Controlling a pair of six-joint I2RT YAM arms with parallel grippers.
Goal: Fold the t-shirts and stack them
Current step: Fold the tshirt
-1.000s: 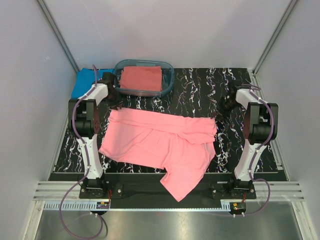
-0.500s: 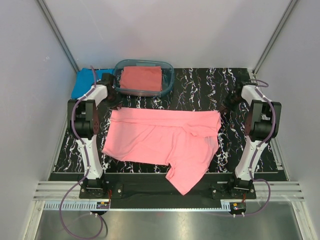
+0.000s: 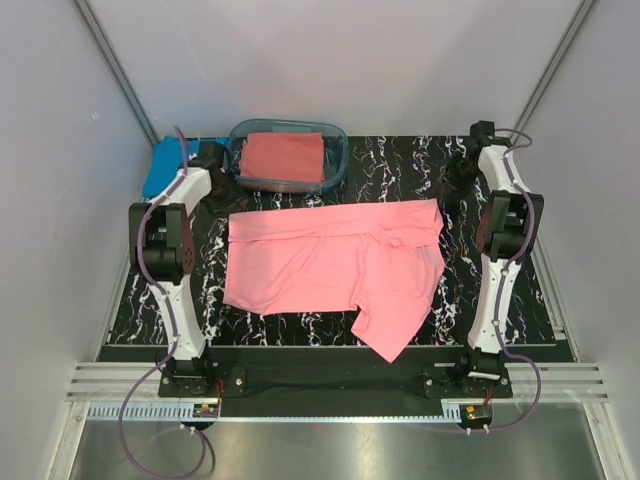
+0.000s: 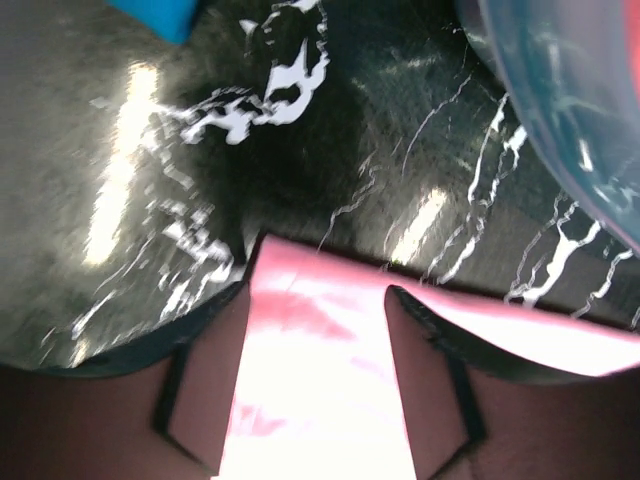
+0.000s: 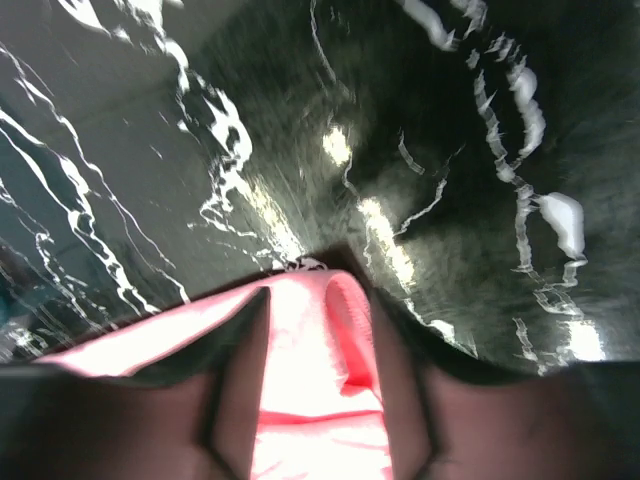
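The light pink t-shirt (image 3: 330, 265) lies spread across the black marbled table, its far edge lying straight between both grippers. My left gripper (image 3: 232, 213) is opening at its far left corner (image 4: 320, 360). My right gripper (image 3: 440, 205) is opening at its far right corner (image 5: 320, 380). A sleeve hangs toward the near edge at right of centre. A coral-red t-shirt (image 3: 284, 157) lies folded in the clear bluish tub (image 3: 335, 165). A bright blue t-shirt (image 3: 165, 168) lies at the far left corner, partly behind my left arm.
The tub stands at the far edge, just beyond the left gripper; its rim shows in the left wrist view (image 4: 560, 110). White walls and metal posts enclose the table on three sides.
My right gripper has moved away from me toward the far edge, dragging the pink t-shirt with it. The shirt's far edge has straightened and the cloth lies flatter and farther back.
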